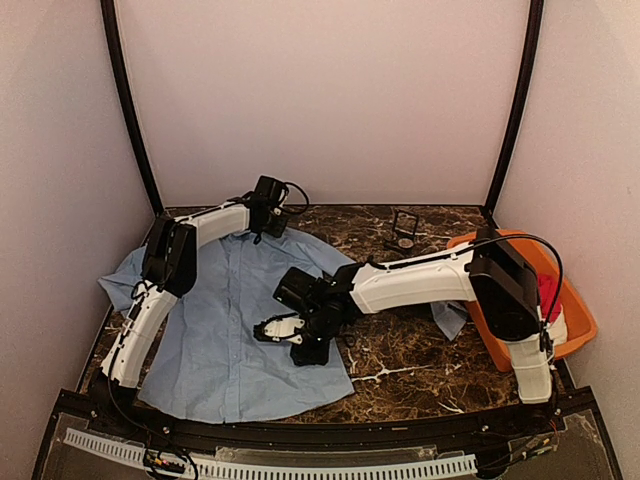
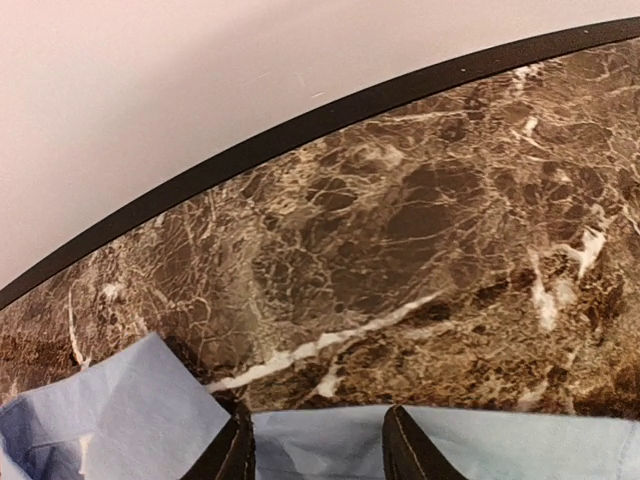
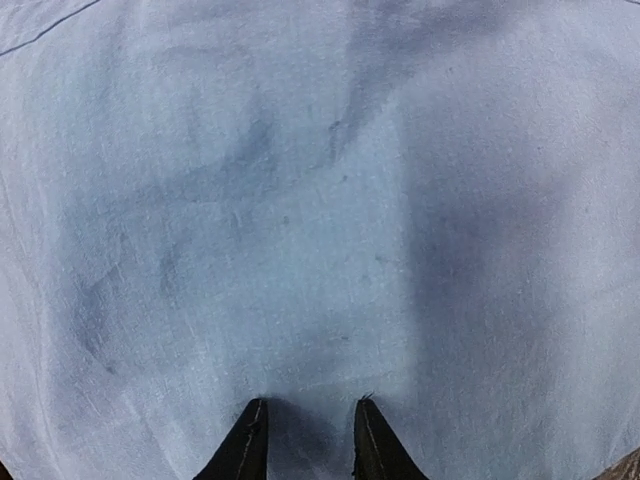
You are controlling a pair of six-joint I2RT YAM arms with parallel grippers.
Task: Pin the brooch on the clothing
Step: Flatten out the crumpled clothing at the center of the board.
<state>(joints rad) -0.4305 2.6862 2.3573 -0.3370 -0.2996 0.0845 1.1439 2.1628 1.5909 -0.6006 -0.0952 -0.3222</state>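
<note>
Clothing, a light blue shirt, is spread flat on the marble table by the arm bases. On its front the right gripper is set tip-down with its fingers narrowly apart; whether cloth is pinched cannot be told. No brooch can be made out. The cloth is best held taut and flat for pinning. Farther off, at the collar, the left gripper is set half apart over cloth, and a grip cannot be confirmed. At the right side, a red garment is held in an orange basin.
</note>
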